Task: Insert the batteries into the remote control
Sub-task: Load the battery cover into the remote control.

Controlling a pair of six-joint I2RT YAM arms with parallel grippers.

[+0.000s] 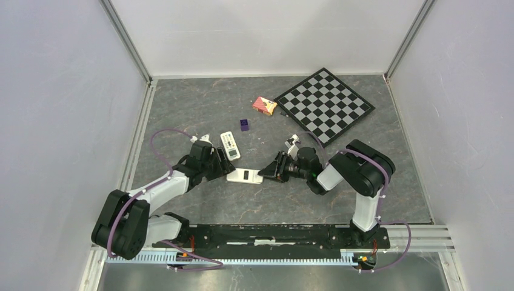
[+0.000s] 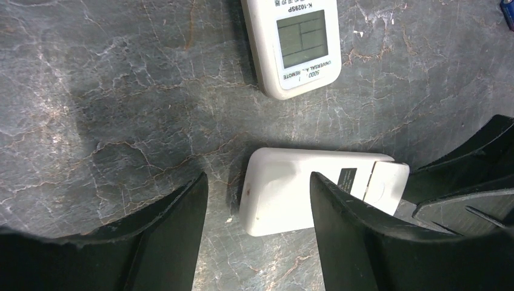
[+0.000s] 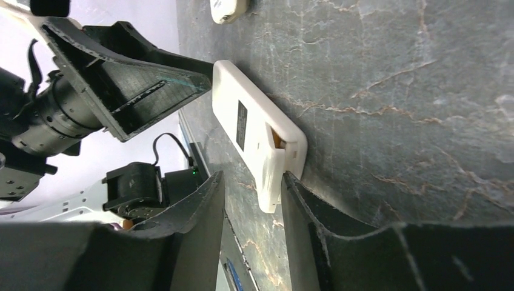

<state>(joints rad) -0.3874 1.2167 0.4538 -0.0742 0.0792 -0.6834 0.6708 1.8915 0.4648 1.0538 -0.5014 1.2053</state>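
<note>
Remote control (image 1: 244, 176), probably light, stiff and slick, lies back-up on the bench (image 1: 200, 109), left jaws released astride its closed end, right jaws parted around its half-slid cover (image 3: 271, 176); best gripped across the long edges.

Grey table (image 1: 200, 103) bears two remotes (image 1: 244, 176), chessboard (image 1: 324, 104), box (image 1: 265, 106), cube (image 1: 244, 125)

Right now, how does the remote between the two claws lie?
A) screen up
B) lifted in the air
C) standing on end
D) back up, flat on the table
D: the remote shows its back with a small label and lies flat on the table; no screen faces up.
</note>
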